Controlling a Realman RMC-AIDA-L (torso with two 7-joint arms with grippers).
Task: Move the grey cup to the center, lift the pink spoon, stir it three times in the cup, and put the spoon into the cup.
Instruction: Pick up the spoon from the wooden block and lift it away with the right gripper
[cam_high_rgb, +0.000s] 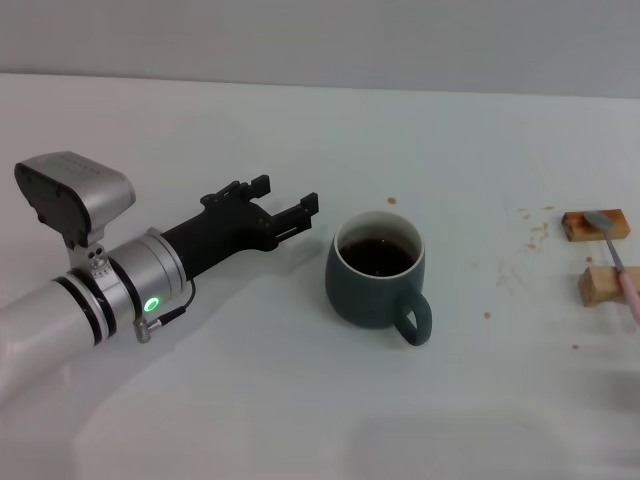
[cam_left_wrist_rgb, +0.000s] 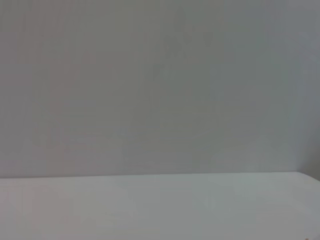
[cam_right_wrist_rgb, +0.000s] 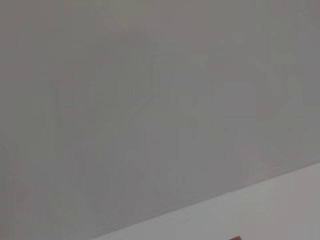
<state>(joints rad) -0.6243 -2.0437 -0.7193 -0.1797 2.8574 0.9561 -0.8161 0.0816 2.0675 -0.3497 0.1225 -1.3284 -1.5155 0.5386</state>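
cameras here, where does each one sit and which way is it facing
Head view: on the robot's head, looking forward and down at the table, grey cup, pink spoon; left gripper and left arm show, fingers open.
Left wrist view: on the left wrist, facing the wall; no fingers show.
Right wrist view: on the right wrist, facing the wall; no fingers.
Shared: the white tabletop.
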